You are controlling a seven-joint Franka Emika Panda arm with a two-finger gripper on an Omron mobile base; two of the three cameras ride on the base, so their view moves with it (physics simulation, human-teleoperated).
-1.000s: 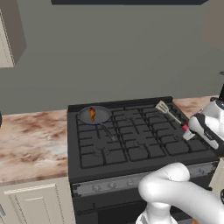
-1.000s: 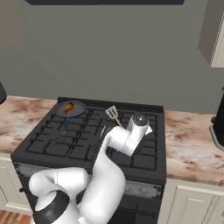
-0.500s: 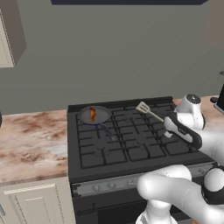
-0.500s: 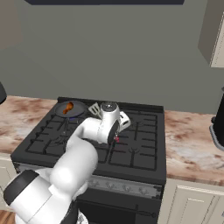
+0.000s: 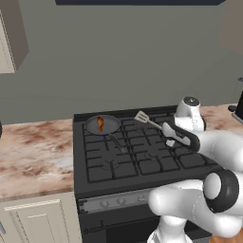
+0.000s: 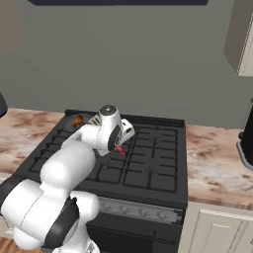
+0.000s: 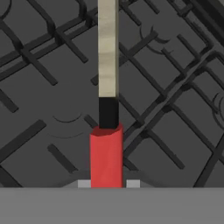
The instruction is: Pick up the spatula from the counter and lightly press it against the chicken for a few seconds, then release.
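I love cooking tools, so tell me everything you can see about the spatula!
The spatula has a red grip, a short black neck, a pale shaft and a silvery slotted blade. The gripper is shut on the red grip, holding it above the stove, blade pointing towards the pan but apart from it.

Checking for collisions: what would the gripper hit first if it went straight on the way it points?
Probably the stove's black grate, straight ahead past the held spatula; depth is unclear.
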